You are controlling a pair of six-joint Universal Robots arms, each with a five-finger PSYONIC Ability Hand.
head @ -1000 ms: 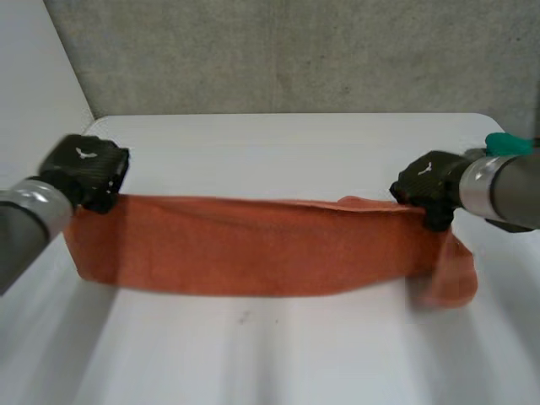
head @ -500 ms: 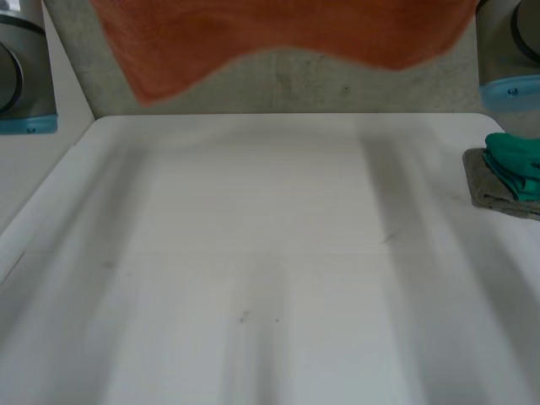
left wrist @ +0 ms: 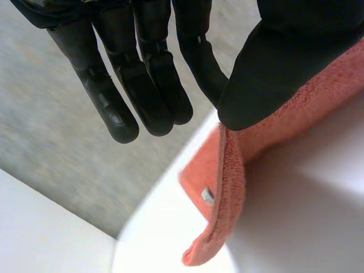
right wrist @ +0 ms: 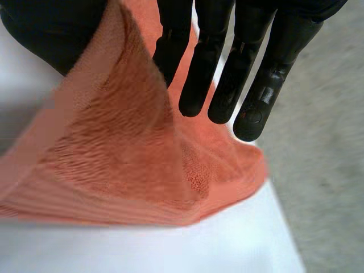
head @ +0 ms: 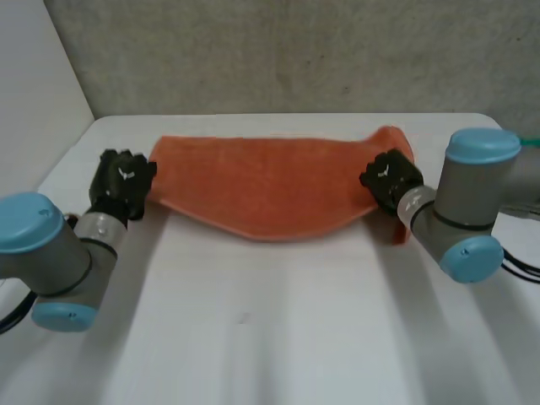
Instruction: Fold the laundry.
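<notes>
Dropping from its raised position 0.5 s ago, the orange towel (head: 270, 181) is now stretching along the white table's (head: 278, 337) far edge, its near edge sagging, while the left hand (head: 122, 181) and right hand (head: 390, 179) are pinching its 2 ends, so folding is seemingly only beginning.

1. looks like a robotics lab or test cell to me, not somebody's home.
2. two robot arms, a left arm (head: 51, 253) and a right arm (head: 468, 198) with grey joints and light-blue caps, reach in over a plain white table (head: 278, 337).
3. behind the table there's a bare grey concrete-looking wall (head: 295, 51), and a blank white panel (head: 34, 76) on the left side.
4. the orange towel (head: 270, 181) is stretched between the two arms, so it's machines doing the laundry here.
</notes>
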